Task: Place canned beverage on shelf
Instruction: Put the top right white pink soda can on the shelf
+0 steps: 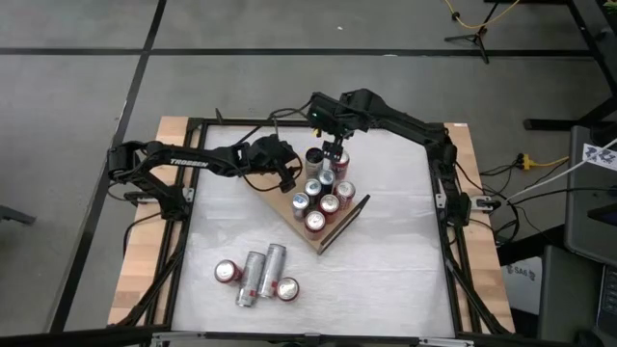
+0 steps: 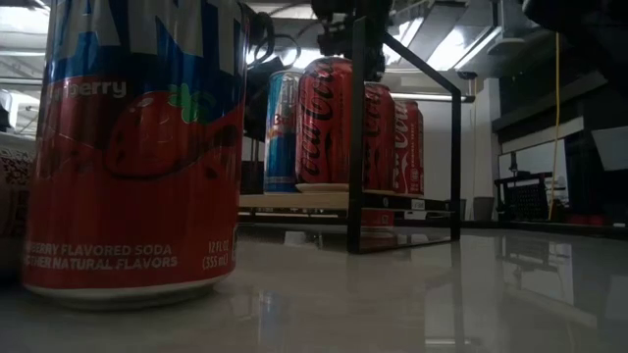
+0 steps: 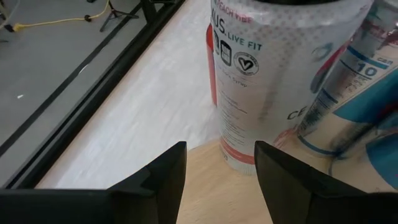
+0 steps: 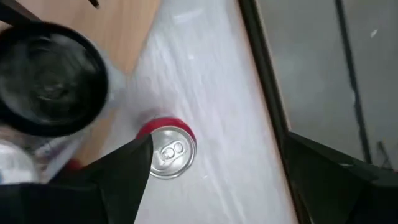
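The shelf (image 1: 339, 220), a light wooden board with black wire rails, lies slantwise at mid-table and carries several upright cans (image 1: 315, 222). My left gripper (image 1: 285, 173) stays low over the board's far left corner (image 3: 205, 186). Its fingers are a little apart with nothing between them, and they point at a white can (image 3: 249, 74). My right gripper (image 1: 333, 150) hangs open above the shelf's far end, pointing steeply down. In its wrist view a red can (image 4: 169, 154) stands upright on the white tabletop beside the board, below the wide gap between the fingers (image 4: 217, 140).
Several loose cans sit near the table's front left: two red ones upright (image 1: 227, 272) and two silver ones lying on their sides (image 1: 262, 272). One red can fills the left of the low view (image 2: 132, 147). A black frame (image 1: 193, 193) runs round the tabletop.
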Controlling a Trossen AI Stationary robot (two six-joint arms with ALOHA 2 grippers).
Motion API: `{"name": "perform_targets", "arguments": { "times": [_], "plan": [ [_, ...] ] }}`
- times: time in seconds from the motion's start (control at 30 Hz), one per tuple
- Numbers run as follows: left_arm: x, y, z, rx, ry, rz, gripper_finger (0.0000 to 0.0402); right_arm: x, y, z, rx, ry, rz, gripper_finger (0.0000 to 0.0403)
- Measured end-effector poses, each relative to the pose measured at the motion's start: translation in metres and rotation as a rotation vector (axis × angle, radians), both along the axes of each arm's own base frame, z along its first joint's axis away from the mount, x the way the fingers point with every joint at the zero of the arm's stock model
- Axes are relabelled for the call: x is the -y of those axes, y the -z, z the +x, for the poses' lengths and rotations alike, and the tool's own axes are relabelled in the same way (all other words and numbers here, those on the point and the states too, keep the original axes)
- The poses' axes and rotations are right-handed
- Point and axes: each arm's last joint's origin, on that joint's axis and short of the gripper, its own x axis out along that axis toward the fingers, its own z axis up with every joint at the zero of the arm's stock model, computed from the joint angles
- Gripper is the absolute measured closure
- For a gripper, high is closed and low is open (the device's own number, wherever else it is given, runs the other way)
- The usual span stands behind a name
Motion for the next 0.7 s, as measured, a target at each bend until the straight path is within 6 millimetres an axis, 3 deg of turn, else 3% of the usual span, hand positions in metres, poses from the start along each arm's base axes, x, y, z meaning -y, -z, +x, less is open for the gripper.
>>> {"name": "perform_targets", "arguments": {
  "times": [0.23,0.7],
  "plan": [
    [0.001,0.001,0.0,-0.008,0.018,-0.016,0.0221,0.005,0.018,0.004,-0.011,-0.005,0.063,0.0056],
    [0.0,-0.003,0.002,0.042,0.035,-0.011,0.0221,0.004,0.018,0.011,0.069,-0.037,0.107,0.0056]
  ]
}}
